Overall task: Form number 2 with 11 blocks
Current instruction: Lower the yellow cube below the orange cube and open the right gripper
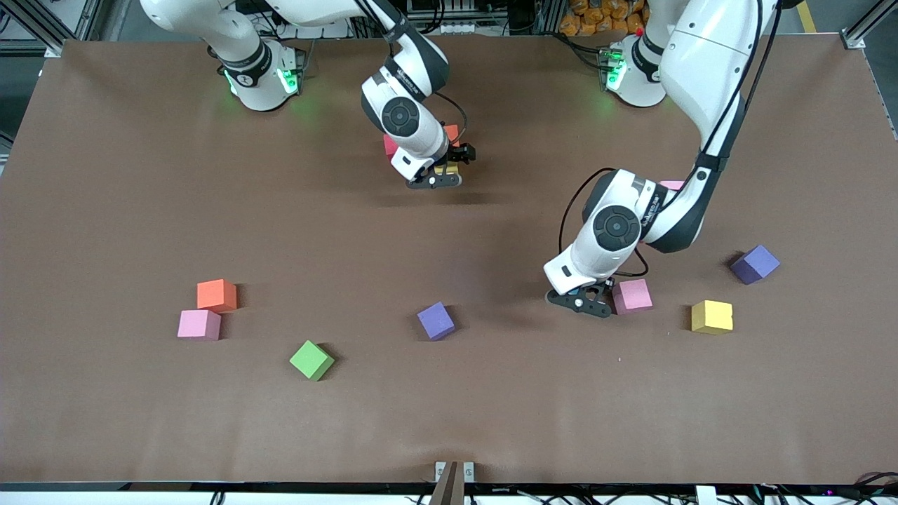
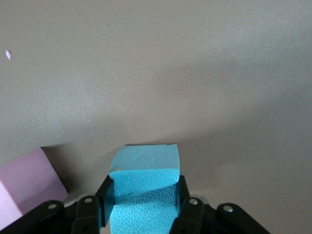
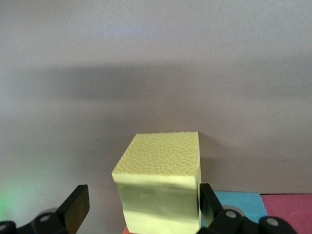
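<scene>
Probably a robotics lab: aluminium framing (image 1: 42, 28), cable bundles (image 1: 449, 17), brown-covered table (image 1: 449, 421).

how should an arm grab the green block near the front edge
Come straight down on the green block and pinch two opposite flat side faces. It lies turned diagonal to the table edge, so rotate the end effector to match. Nothing touches it, so either pair of faces is free.
</scene>
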Controlling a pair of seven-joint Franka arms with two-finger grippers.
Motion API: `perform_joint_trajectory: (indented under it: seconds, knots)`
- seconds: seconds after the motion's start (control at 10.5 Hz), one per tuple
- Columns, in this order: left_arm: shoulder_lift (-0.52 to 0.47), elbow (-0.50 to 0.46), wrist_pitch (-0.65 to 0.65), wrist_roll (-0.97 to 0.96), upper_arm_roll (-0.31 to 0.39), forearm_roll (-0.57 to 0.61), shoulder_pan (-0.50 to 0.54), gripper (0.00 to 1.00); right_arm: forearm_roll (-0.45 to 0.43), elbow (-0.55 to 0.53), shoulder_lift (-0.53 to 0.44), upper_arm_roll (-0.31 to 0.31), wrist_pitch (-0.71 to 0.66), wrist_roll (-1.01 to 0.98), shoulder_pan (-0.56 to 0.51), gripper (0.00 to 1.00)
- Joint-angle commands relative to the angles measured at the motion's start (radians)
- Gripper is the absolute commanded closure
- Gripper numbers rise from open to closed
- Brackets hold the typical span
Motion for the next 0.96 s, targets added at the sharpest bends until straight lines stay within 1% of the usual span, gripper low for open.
perform_joint_trajectory:
  seconds: [0.0,0.19,0.38,0.48,0.57,0.67,0.76,0.86]
  knots:
    - [-0.024,-0.008,0.001,0.014,0.011,-0.006,-0.001,1.0,-0.021,-0.002,-0.027,0.023,-0.013,-0.034,-0.049,0.0]
    - [-0.024,-0.008,0.001,0.014,0.009,-0.006,-0.001,1.0,-0.028,-0.002,-0.037,0.023,-0.014,-0.079,-0.075,0.0]
    - [-0.038,-0.002,0.001,0.014,0.011,-0.008,0.0,1.0,-0.106,0.003,-0.048,0.023,-0.022,-0.098,-0.144,0.0]
    - [-0.053,0.001,-0.008,0.014,0.011,-0.015,0.005,1.0,-0.174,0.023,-0.062,0.02,-0.062,-0.099,-0.204,0.0]
    - [-0.071,0.004,-0.033,0.013,0.009,-0.02,0.005,1.0,-0.279,0.069,-0.073,0.022,-0.132,-0.099,-0.282,0.0]
    - [-0.091,0.004,-0.057,0.01,0.009,-0.022,0.006,1.0,-0.383,0.133,-0.073,0.022,-0.212,-0.101,-0.323,0.0]
    - [-0.111,0.004,-0.088,0.004,0.006,-0.026,0.006,1.0,-0.477,0.196,-0.065,0.016,-0.267,-0.102,-0.334,0.0]
    - [-0.127,0.004,-0.108,0.001,-0.001,-0.052,0.005,1.0,-0.58,0.239,-0.058,0.0,-0.283,-0.14,-0.348,0.0]
